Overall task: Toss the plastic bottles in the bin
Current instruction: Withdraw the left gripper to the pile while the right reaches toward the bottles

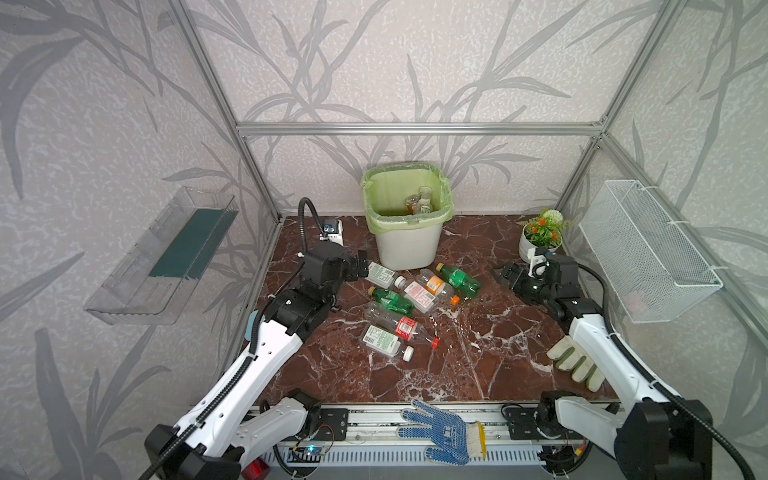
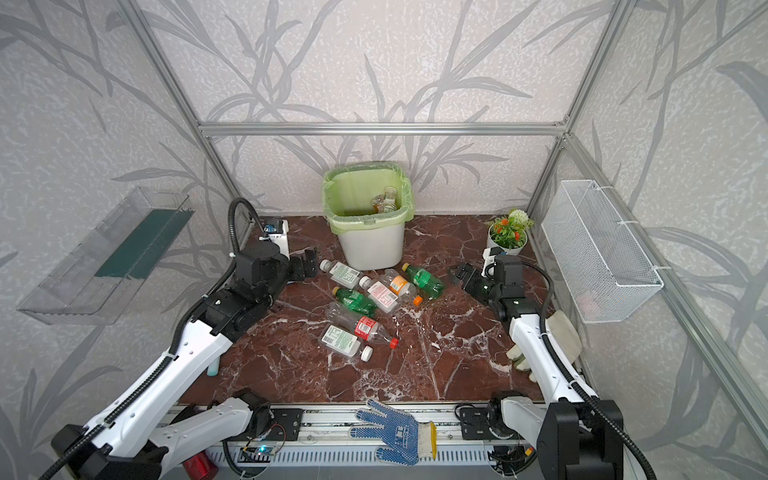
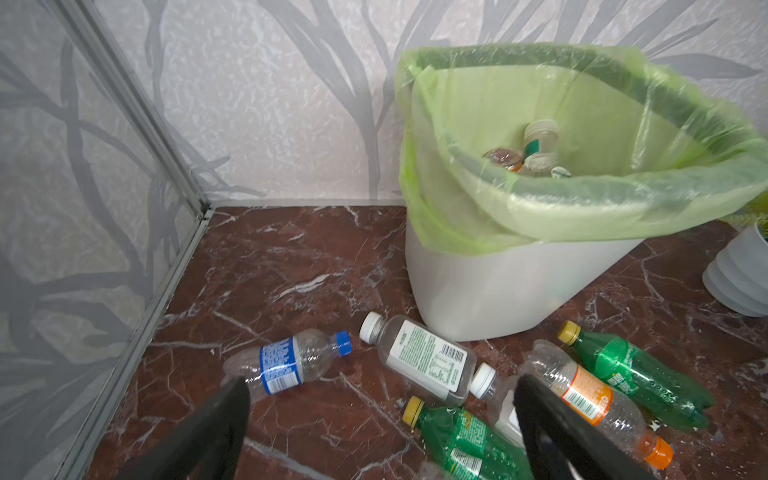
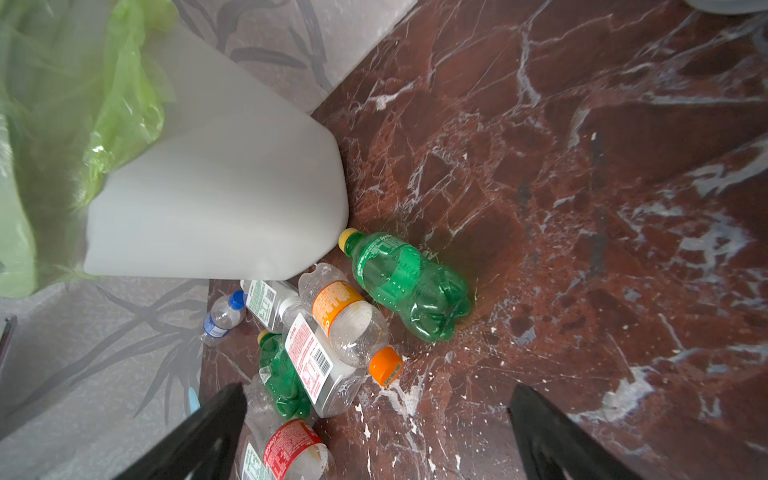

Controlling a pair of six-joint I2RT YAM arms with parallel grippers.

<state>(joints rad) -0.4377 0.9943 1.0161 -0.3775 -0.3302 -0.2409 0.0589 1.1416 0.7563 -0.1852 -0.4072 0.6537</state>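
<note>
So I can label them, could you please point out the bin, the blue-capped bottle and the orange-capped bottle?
bin (image 1: 409, 249): a top view, on its white front wall.
blue-capped bottle (image 3: 279, 365): left wrist view, on its blue label.
orange-capped bottle (image 4: 334, 301): right wrist view, on its orange label.

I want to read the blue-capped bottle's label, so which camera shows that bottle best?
The left wrist view: the blue-capped bottle lies close and nearly whole, with its blue label facing the camera. The right wrist view shows it small and far. Neither top view shows it.

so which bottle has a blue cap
The small clear bottle with the blue label, lying apart from the others, whose caps are white, yellow, orange or red.
</note>
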